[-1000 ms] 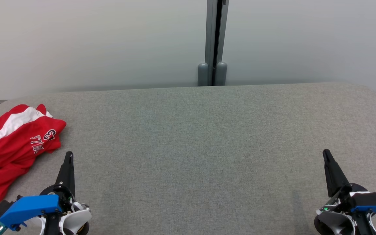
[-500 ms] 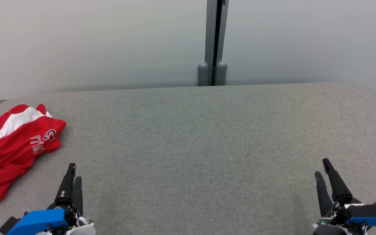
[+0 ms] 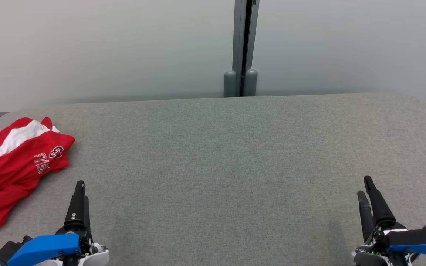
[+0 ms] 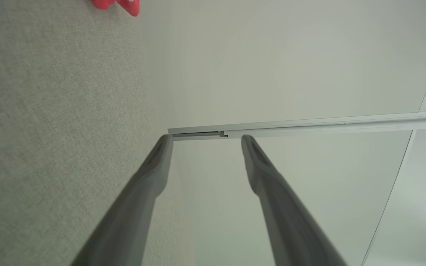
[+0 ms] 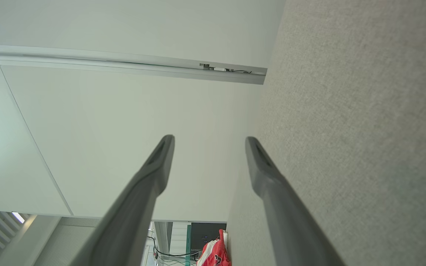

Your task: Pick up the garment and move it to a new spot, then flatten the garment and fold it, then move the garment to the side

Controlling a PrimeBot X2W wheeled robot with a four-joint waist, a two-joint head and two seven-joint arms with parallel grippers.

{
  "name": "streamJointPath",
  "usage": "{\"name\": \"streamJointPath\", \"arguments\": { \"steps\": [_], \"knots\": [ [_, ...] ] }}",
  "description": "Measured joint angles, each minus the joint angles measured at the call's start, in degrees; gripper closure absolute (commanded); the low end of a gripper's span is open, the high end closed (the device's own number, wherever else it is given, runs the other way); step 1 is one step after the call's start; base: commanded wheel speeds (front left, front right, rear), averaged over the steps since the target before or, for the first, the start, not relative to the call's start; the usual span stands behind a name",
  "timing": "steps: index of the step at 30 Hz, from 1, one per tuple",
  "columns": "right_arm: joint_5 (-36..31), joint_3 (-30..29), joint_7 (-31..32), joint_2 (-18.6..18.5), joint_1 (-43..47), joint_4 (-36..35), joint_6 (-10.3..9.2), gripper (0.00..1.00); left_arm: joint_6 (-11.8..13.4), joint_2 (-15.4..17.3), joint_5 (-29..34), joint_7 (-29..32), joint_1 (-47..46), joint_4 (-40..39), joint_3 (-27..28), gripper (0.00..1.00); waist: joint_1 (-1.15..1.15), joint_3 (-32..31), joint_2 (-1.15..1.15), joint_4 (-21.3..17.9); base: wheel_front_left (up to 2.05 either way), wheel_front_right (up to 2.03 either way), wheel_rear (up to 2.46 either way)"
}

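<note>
Grey fabric table (image 3: 213, 147), rounded far corners, open room across middle and right. Garment (image 3: 9, 166) crumpled at left edge, long axis along that edge, lettered flap toward centre; unmoved. Left end effector (image 3: 80, 184) and right end effector (image 3: 364, 186) at near edge: fingers parted wide, empty; closed a second ago.

garment (image 3: 9, 166) cropped at left edge, print (image 3: 46, 159) illegible

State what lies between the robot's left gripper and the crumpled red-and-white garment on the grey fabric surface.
In the head view, only bare grey fabric surface separates the left gripper from the crumpled red-and-white garment.
</note>
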Motion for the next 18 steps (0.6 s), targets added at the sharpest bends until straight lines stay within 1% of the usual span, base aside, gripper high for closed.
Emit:
{"name": "streamJointPath", "arguments": {
  "steps": [2,3,11,18],
  "knots": [
    [-0.67,0.08,-0.24,0.0,0.03,-0.19,0.0,0.0,0.0,0.01,0.68,-0.24,-0.01,-0.15,-0.04,0.0,0.0,0.01,0.0,0.01,0.0,0.0,0.0],
    [-2.36,0.25,-0.69,0.0,0.19,-0.54,0.0,0.0,0.0,0.01,2.24,-0.73,-0.01,-0.52,-0.09,0.0,0.0,0.03,0.0,0.03,0.0,0.0,0.0],
    [-8.69,1.18,-2.63,-0.02,0.83,-1.97,0.0,0.0,0.03,0.05,9.16,-2.58,-0.07,-1.8,-0.16,0.0,0.0,-0.02,0.0,0.11,0.0,0.0,0.0],
    [-14.14,1.77,-4.11,-0.03,1.14,-3.12,0.0,0.0,0.92,0.12,17.03,-4.11,-0.07,-3.46,-0.9,0.0,0.0,-0.1,0.0,0.2,0.0,0.0,0.0]
  ]
}}
